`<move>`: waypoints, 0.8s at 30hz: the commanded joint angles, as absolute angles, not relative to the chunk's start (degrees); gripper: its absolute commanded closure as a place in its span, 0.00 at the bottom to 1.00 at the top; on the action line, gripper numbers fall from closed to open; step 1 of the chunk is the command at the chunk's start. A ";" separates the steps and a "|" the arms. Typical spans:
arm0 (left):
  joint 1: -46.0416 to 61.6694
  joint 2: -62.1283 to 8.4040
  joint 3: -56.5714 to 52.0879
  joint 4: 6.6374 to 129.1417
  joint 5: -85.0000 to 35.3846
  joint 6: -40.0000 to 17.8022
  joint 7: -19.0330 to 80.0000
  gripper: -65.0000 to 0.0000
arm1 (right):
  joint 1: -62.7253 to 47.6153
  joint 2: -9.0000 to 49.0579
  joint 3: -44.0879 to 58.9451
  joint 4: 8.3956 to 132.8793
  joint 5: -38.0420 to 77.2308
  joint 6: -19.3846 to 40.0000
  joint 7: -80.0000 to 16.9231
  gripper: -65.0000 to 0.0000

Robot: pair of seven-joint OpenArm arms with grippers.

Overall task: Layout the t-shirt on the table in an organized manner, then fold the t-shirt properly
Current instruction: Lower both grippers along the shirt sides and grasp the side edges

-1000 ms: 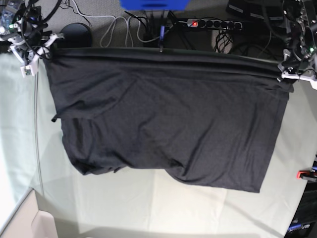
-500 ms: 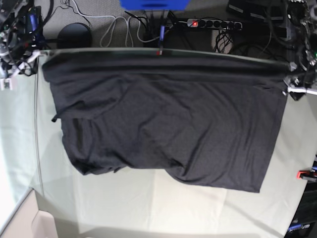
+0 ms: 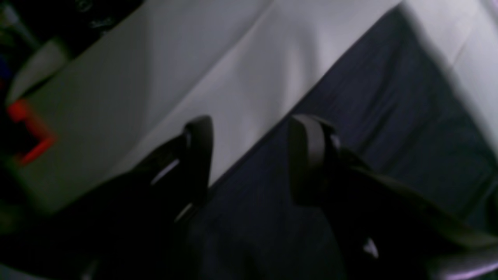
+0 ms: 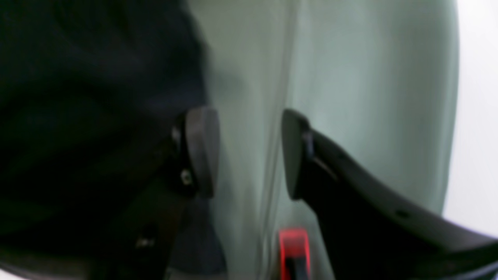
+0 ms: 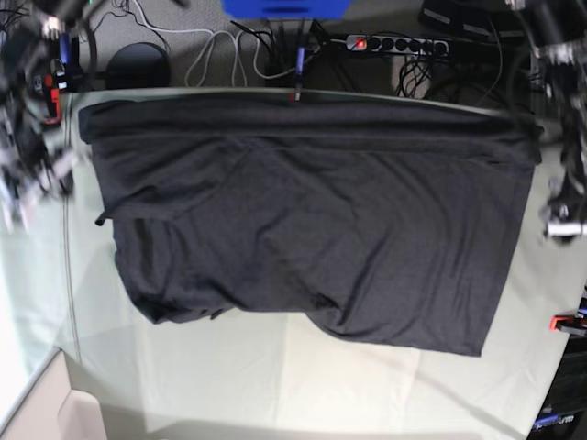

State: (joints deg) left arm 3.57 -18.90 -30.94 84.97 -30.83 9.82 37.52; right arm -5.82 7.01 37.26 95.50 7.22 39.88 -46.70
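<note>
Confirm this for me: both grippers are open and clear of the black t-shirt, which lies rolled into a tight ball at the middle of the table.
Not a ball. The base view shows the t-shirt spread wide and mostly flat across the table, its far edge folded over. The rest holds: the left gripper and right gripper stand open, gripping nothing.

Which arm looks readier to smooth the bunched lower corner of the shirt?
Probably the right: its end effector hovers open beside the t-shirt on the rumpled side. The left end effector flanks the straighter edge.
</note>
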 commanded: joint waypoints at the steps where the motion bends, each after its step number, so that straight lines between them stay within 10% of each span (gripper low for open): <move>1: 0.92 -19.65 -31.16 83.91 -30.73 9.89 36.53 0.53 | -3.82 8.22 35.47 95.69 7.96 40.00 -45.49 0.58; 14: -20.35 -20.00 -30.90 58.59 -30.73 9.89 35.65 0.53 | 19.74 13.41 22.90 60.35 7.96 40.00 -37.58 0.58; 24: -20.44 -23.25 -9.19 49.10 -30.73 9.89 11.12 0.53 | 21.85 15.25 22.81 47.34 7.96 40.00 -22.64 0.58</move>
